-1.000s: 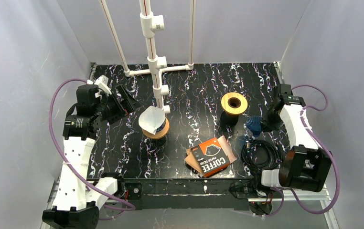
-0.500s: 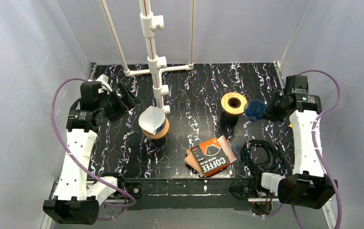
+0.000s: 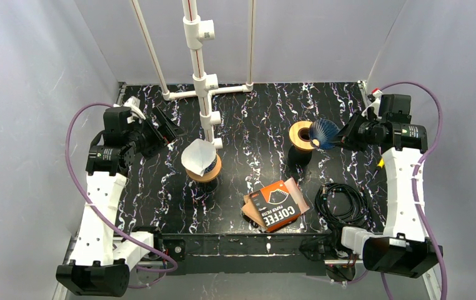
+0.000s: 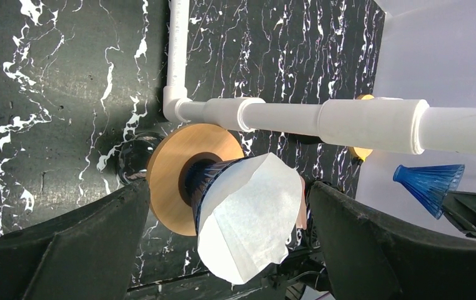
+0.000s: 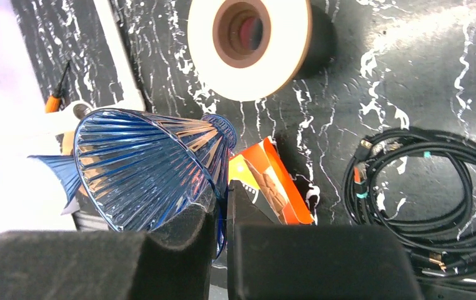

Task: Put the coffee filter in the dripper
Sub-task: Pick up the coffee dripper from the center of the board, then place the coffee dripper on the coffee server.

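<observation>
The left gripper (image 3: 172,130) stood wide open and empty. In the top view the coffee filter (image 3: 195,156) lay at about four o'clock from it, far nearer this arm than the right one. The filter, a white paper cone, sat crooked in a dark dripper (image 4: 205,178) on a wooden stand (image 4: 167,162), leaning toward nine o'clock. The right gripper (image 3: 343,134) was pinched narrowly on a blue ribbed dripper (image 3: 323,133). It was held aloft mouth upward, just beside the bare wooden stand (image 3: 297,136).

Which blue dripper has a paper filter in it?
The left dripper, on the wooden stand; the right dripper, gripped by the right tool, is empty.
</observation>
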Robot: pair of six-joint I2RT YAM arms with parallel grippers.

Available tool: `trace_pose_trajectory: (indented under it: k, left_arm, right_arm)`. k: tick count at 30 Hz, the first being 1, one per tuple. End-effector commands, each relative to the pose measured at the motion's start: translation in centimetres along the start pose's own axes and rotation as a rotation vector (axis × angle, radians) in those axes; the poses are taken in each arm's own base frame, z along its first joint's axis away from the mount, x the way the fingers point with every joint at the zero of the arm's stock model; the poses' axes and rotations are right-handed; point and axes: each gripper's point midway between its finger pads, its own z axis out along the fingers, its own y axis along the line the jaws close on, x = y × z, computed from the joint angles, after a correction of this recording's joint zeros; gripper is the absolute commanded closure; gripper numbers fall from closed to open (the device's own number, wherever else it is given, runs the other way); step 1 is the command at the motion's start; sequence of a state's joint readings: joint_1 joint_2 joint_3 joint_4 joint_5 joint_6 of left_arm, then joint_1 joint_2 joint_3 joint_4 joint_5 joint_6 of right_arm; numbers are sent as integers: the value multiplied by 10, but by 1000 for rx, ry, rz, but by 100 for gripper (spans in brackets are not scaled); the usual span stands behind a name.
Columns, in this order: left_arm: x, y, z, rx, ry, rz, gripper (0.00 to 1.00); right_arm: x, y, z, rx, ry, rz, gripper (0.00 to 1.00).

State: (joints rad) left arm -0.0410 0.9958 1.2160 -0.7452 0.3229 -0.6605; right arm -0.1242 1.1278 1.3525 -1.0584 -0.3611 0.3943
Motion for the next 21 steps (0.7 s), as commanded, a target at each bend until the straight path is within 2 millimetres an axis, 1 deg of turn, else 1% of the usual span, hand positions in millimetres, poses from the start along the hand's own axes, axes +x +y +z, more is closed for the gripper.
trace_pose_trajectory:
  k: [1, 6, 8, 12, 14, 19, 21]
  left_arm:
    - [1, -2, 0, 26, 1, 18, 2]
    - [-2, -5, 4, 37, -5, 6, 2]
    - [-2, -7, 6, 51, -3, -7, 2]
    - [-5, -11, 6, 70, -15, -19, 2]
    - [-9, -16, 5, 97, -39, 3, 2]
    - [-24, -28, -5, 159, -139, 78, 2]
    - [-29, -29, -9, 162, -177, 104, 1]
  right_arm:
    - [-21, 30, -2, -142, -19, -66, 99]
    - [-43, 36, 2, -154, -37, -111, 99]
    - [-50, 36, 5, -143, -43, -124, 99]
    - [-58, 33, 13, -132, -37, -131, 99]
    - [-61, 29, 18, -115, -36, -123, 99]
    - [-70, 19, 33, -71, -29, -111, 99]
    - [-70, 17, 39, -67, -15, -105, 99]
